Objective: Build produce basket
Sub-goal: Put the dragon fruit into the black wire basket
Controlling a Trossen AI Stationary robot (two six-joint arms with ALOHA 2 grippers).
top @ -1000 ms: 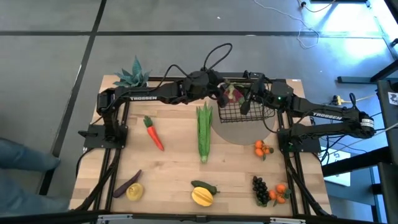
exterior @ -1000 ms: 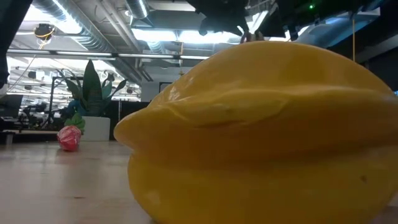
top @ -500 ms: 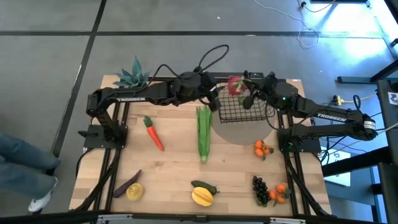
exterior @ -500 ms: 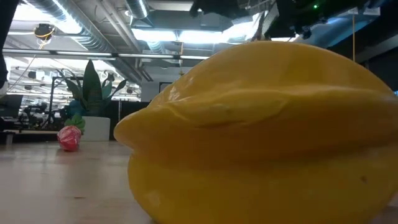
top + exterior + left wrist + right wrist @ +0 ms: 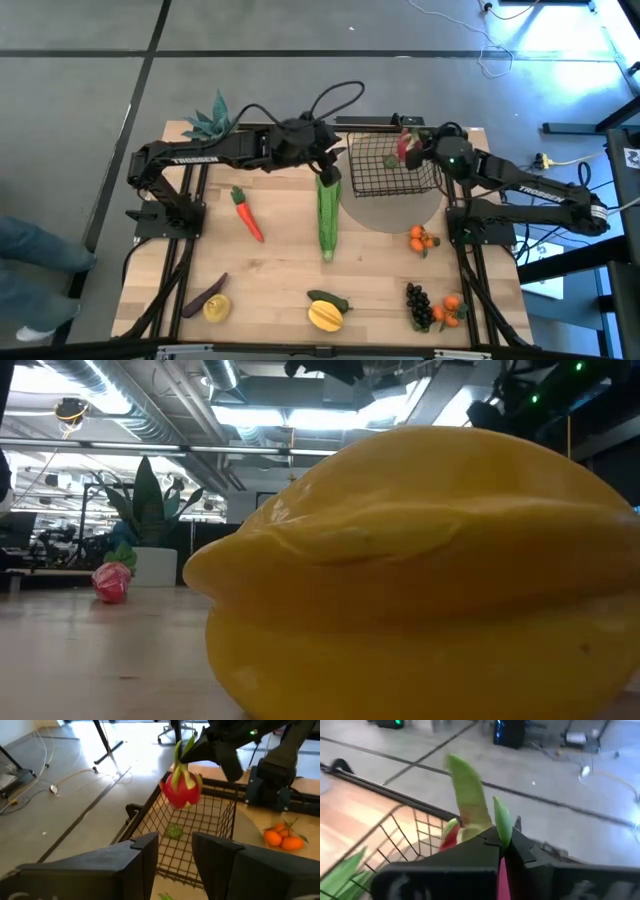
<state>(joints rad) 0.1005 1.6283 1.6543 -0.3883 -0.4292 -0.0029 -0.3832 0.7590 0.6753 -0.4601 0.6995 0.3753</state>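
One slip risks the dragon fruit, pinched by its leaves in the right gripper above the basket, while the left gripper, jaws slightly apart, holds nothing.

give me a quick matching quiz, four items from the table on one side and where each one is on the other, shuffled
Items:
1. dragon fruit
2. corn
3. carrot
4. grapes

Places:
A. lying on the table by the basket's left side
B. near the table's front right corner, beside oranges
C. held by its leaves in the right gripper over the basket
D. on the left half of the table, between the corn and the left arm's base

Pairs: 1-C, 2-A, 3-D, 4-B
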